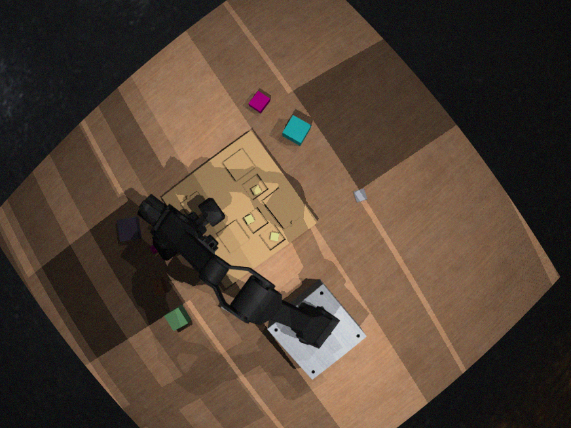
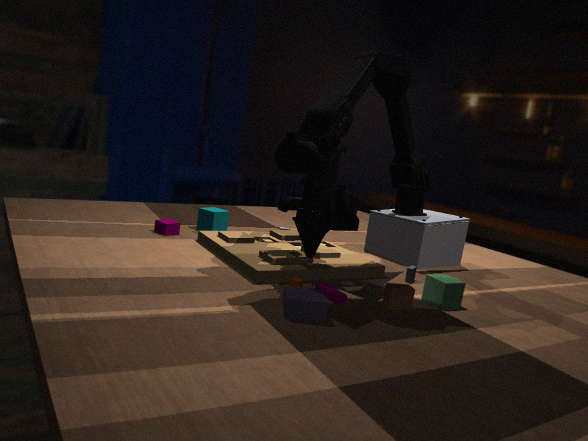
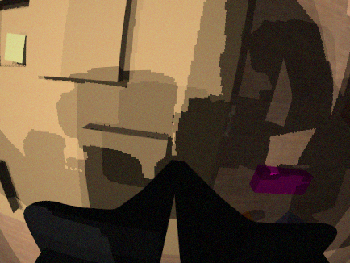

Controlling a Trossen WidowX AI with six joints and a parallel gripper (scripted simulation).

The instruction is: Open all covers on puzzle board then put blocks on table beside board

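The tan puzzle board lies flat. Raised covers show, including a square one, a large one with a pin mark near its corner, and another. Three open wells hold small pale yellow-green squares; one shows in the wrist view. My gripper is shut and empty, pointing down close to the right end of a low cover. Contact is unclear. The arm hides that cover in the top view.
A magenta block and cyan block stand beyond one board edge. Purple, magenta, orange, brown and green blocks lie on the other side.
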